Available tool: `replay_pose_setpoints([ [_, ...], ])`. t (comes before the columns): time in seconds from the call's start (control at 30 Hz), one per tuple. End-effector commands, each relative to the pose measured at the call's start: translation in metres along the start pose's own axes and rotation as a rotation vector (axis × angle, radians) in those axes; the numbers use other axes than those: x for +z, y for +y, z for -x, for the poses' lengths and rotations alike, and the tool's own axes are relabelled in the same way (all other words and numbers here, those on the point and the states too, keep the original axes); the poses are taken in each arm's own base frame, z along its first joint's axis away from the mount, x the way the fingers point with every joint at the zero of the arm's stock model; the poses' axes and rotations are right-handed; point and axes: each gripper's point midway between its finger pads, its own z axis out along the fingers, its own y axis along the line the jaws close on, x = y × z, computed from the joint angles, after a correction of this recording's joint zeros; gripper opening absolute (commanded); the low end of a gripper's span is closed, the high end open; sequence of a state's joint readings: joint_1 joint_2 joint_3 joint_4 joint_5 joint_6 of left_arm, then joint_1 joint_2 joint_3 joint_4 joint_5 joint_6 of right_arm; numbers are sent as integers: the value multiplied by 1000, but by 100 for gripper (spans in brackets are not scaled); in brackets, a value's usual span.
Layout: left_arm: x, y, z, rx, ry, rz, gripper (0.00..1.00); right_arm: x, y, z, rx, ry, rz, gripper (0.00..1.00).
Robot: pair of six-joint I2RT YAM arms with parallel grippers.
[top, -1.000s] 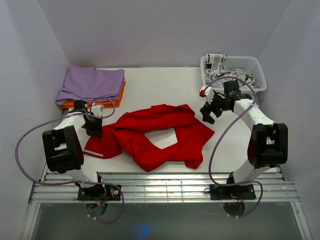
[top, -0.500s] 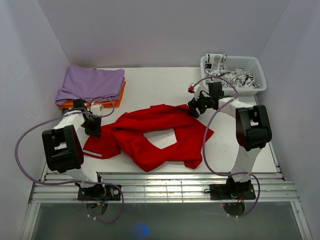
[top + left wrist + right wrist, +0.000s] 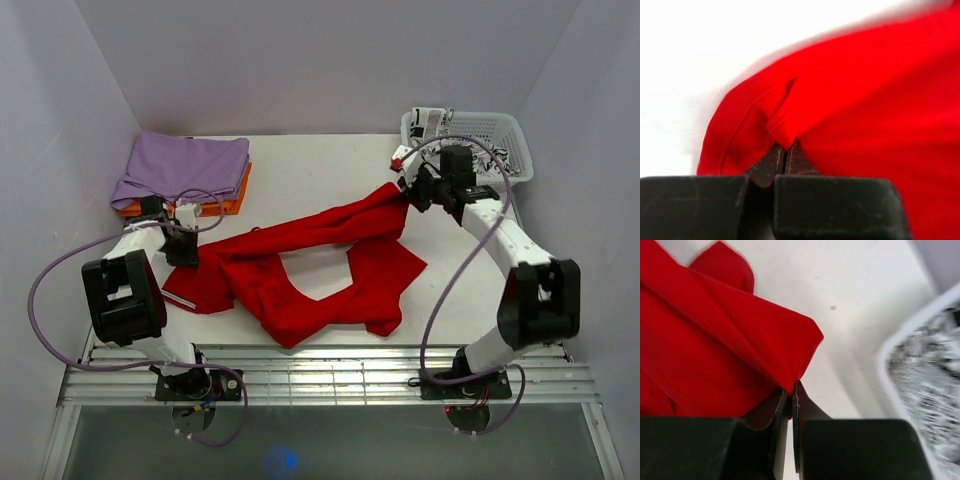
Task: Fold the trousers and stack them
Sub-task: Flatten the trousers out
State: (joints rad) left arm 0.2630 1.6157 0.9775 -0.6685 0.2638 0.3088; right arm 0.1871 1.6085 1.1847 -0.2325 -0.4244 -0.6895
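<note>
- ok so the red trousers (image 3: 270,290) are lying crumpled across the middle of the white table (image 3: 320,160), and a patch of bare table shows through the gap in the middle of the fabric
- the left gripper (image 3: 182,255) sits at the left end of the trousers. In the wrist view its jaws (image 3: 785,150) are pinched tight together, with a little pucker of red cloth caught right at the tips
- the right gripper (image 3: 408,197) is at the far right corner of the trousers, just in front of the basket (image 3: 492,128). Its jaws (image 3: 792,387) are squeezed shut on the pointed corner of the fabric, with barely a sliver between the fingers
- that corner looks pulled up a bit, since there's a shadow on the table under it. A band of red cloth runs from it down and left toward the other gripper
- the basket is white plastic, in the far right corner, with a black-and-white patterned cloth (image 3: 428,122) bunched inside
- far left corner: a folded purple cloth (image 3: 180,165) sits on top of an orange one (image 3: 238,195), well apart from the trousers
</note>
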Motion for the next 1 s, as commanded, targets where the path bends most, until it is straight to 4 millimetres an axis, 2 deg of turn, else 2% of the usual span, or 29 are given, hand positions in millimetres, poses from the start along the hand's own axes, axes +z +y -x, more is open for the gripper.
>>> replay_pose_setpoints([
  [0.0, -29, 34, 36, 51, -162, 162, 0, -92, -40, 21, -207, 105, -255, 8],
  [0.07, -33, 32, 40, 60, -195, 159, 0, -122, -37, 14, -288, 201, -274, 8],
  [0.1, -38, 29, 45, 71, -221, 158, 0, -141, -35, 20, -323, 210, -299, 8],
  [0.17, -44, 24, 51, 81, -263, 139, 0, -166, -33, 26, -366, 252, -308, 8],
  [0.23, -54, 19, 59, 96, -316, 135, 0, -172, -35, 30, -385, 266, -308, 8],
  [0.27, -56, 18, 59, 97, -327, 133, 0, -169, -41, 33, -386, 267, -313, 8],
  [0.33, -65, 18, 65, 106, -366, 152, 0, -155, -49, 38, -384, 262, -316, 8],
  [0.37, -64, 18, 62, 104, -367, 156, 0, -138, -60, 41, -364, 255, -325, 8],
  [0.43, -64, 18, 60, 104, -367, 157, 0, -110, -62, 51, -359, 227, -299, 8],
  [0.47, -62, 19, 59, 104, -361, 157, 0, -84, -67, 56, -341, 202, -279, 8],
  [0.5, -60, 19, 57, 101, -351, 158, 0, -69, -66, 62, -341, 184, -258, 8],
  [0.53, -56, 20, 55, 97, -335, 155, 0, -49, -57, 69, -357, 167, -219, 8],
  [0.57, -55, 21, 55, 93, -327, 159, 0, -20, -53, 59, -351, 188, -174, 8],
  [0.6, -56, 23, 57, 86, -326, 165, 0, -5, -51, 74, -365, 161, -176, 9],
  [0.63, -55, 25, 57, 84, -317, 170, 0, 7, -49, 75, -364, 170, -164, 22],
  [0.67, -51, 27, 57, 73, -302, 169, 0, 29, -48, 61, -343, 215, -138, 28],
  [0.7, -50, 28, 58, 67, -297, 173, 0, 33, -43, 55, -271, 245, -118, 35],
  [0.73, -52, 29, 62, 67, -299, 176, 0, 27, -53, 73, -241, 228, -137, 47],
  [0.77, -51, 30, 62, 60, -292, 175, 0, 24, -49, 72, -203, 233, -104, 55],
  [0.8, -51, 31, 63, 57, -292, 176, 0, 12, -52, 69, -160, 234, -96, 63],
  [0.83, -50, 30, 63, 55, -290, 172, 0, -9, -39, 65, -110, 229, -53, 89],
  [0.87, -49, 30, 63, 52, -290, 168, 0, -21, -32, 57, -81, 237, -36, 94],
  [0.9, -47, 29, 61, 48, -284, 162, 0, -37, -33, 40, -38, 253, -33, 96],
  [0.93, -45, 28, 60, 40, -281, 154, 0, -44, -7, 5, 13, 312, 40, 98],
  [0.97, -43, 26, 59, 36, -279, 139, 0, -65, 0, 3, 17, 302, 28, 97],
])
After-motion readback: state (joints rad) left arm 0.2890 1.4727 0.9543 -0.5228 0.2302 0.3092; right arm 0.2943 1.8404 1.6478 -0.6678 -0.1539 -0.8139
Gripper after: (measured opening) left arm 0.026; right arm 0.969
